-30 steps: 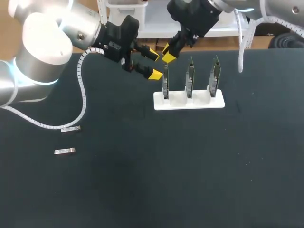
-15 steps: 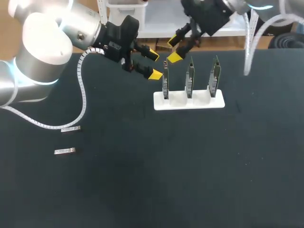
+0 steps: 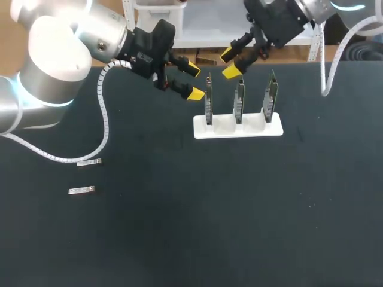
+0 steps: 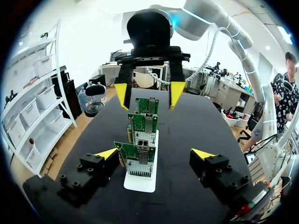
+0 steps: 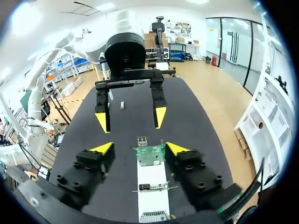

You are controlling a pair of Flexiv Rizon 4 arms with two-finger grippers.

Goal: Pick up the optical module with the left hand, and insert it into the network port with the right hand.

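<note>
Three green circuit boards stand upright in a white stand [image 3: 237, 127]. My left gripper [image 3: 194, 82] hangs open and empty just left of the leftmost board [image 3: 208, 101]. My right gripper [image 3: 230, 64] is open and empty above and behind the stand, between the left and middle boards. In the left wrist view the nearest board [image 4: 138, 158] sits ahead of my open gripper [image 4: 154, 154], with the right gripper [image 4: 149, 94] beyond the row. In the right wrist view a small metal part [image 5: 141, 140] juts from the farthest board [image 5: 150, 155]. Two optical modules [image 3: 89, 161] [image 3: 81, 191] lie at the table's left.
The black table [image 3: 209, 227] stretches wide in front of the stand. A white coiled cable [image 3: 105, 119] hangs from my left arm down to the table near the two loose modules.
My right gripper has opened and pulled back up and to the right, away from the leftmost board. The left arm has kept still.
</note>
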